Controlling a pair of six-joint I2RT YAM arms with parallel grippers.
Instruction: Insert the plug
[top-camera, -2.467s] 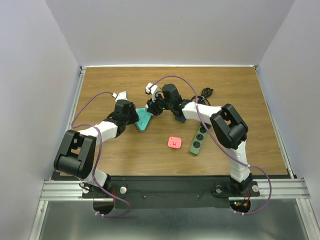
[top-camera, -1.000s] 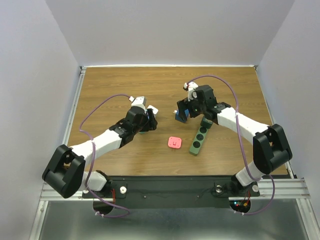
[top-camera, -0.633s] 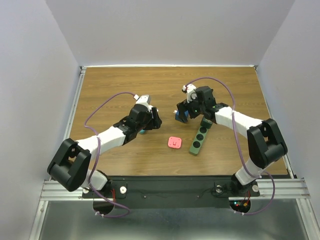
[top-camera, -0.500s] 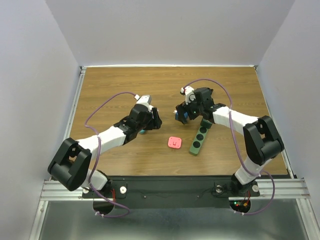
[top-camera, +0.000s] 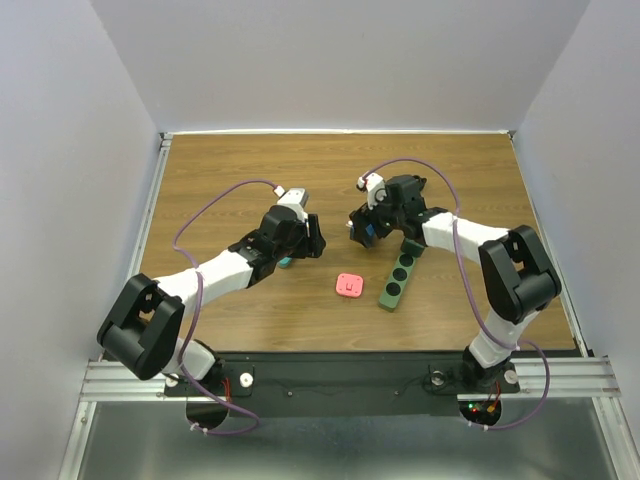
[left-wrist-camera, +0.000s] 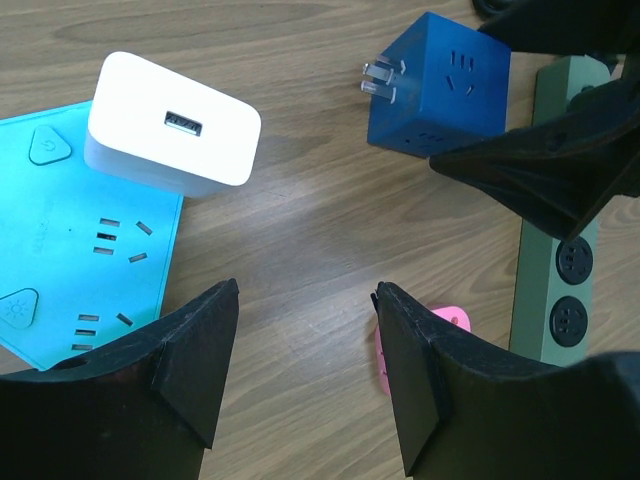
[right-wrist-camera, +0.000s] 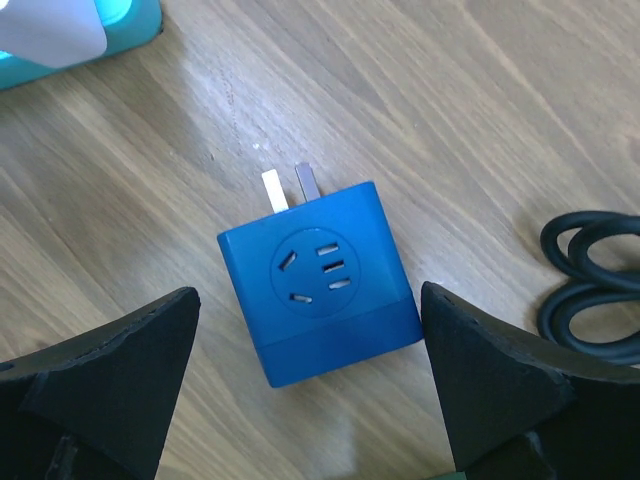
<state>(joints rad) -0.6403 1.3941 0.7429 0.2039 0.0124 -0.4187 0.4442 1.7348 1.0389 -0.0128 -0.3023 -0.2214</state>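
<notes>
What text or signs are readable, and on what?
No legible words or numbers in any view.
Flat teal plastic power strip: power and lamp-like symbols on its triangular buttons.
Small pink square piece: dark mark, too small to read.
Blue cube adapter: no markings visible.

Blue cube plug (right-wrist-camera: 318, 295) lies free, socket face up, prongs bare; teal socket board (left-wrist-camera: 60, 275) flat nearby.

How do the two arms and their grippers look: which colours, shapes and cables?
The left arm and right arm have white links and bulky black joints. A purple cable loops along each. The left gripper and right gripper have black, wedge-shaped fingers.
</notes>
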